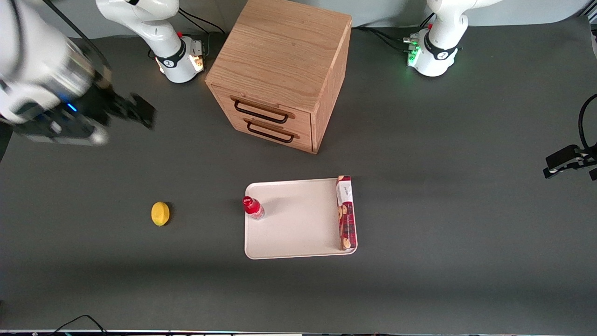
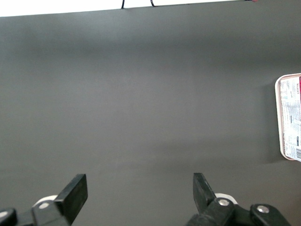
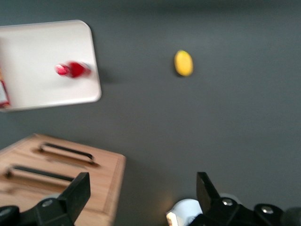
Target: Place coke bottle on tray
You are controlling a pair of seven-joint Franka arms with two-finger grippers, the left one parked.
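The coke bottle (image 1: 253, 207), small and red with a red cap, stands upright on the cream-white tray (image 1: 298, 224), at the tray's edge nearest the working arm's end. Both show in the right wrist view: the bottle (image 3: 73, 70) on the tray (image 3: 47, 89). My right gripper (image 1: 135, 111) is high above the table toward the working arm's end, well away from the tray and farther from the front camera than the lemon. Its fingers (image 3: 77, 190) are spread wide with nothing between them.
A long red cookie box (image 1: 346, 212) lies on the tray's edge toward the parked arm's end. A yellow lemon (image 1: 160, 213) lies on the table beside the tray. A wooden two-drawer cabinet (image 1: 284, 70) stands farther from the front camera than the tray.
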